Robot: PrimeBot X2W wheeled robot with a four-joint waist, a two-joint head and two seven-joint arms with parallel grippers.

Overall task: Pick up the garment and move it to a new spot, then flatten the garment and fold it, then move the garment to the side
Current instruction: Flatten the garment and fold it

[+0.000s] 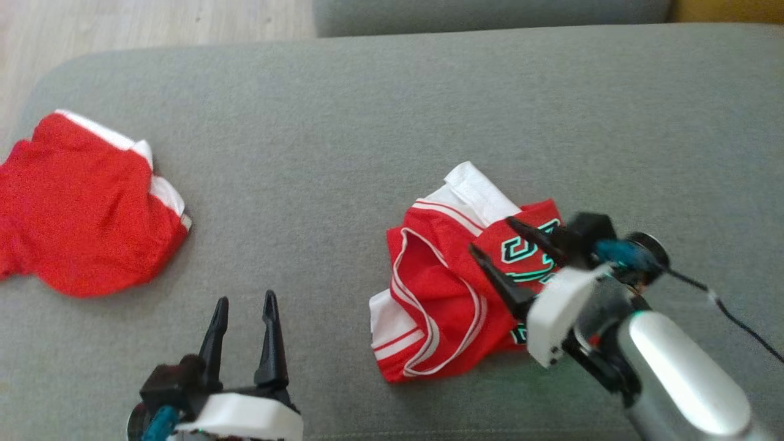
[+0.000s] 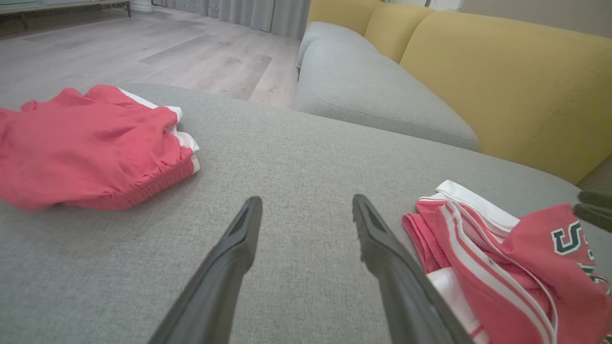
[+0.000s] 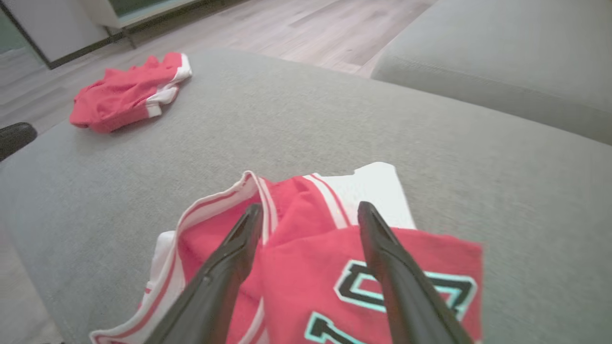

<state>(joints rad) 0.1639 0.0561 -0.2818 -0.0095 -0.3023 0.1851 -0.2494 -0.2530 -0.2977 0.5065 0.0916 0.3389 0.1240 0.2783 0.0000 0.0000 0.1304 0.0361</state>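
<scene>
R gripper (image 1: 493,234) is open over the crumpled jersey (image 1: 438,294); L gripper (image 1: 245,298) open, left of jersey. Best to pinch 1 layer nr the striped edge, not the whole bunch.

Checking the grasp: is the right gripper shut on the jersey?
No, the right gripper stands open over the red jersey, pinching no cloth.

Two red garments on the grey cushion (image 1: 367,122): a striped jersey (image 1: 441,300) at centre right, a plain piece (image 1: 79,214) at far left. Two grippers too, left gripper (image 1: 245,298), right gripper (image 1: 490,233).
</scene>
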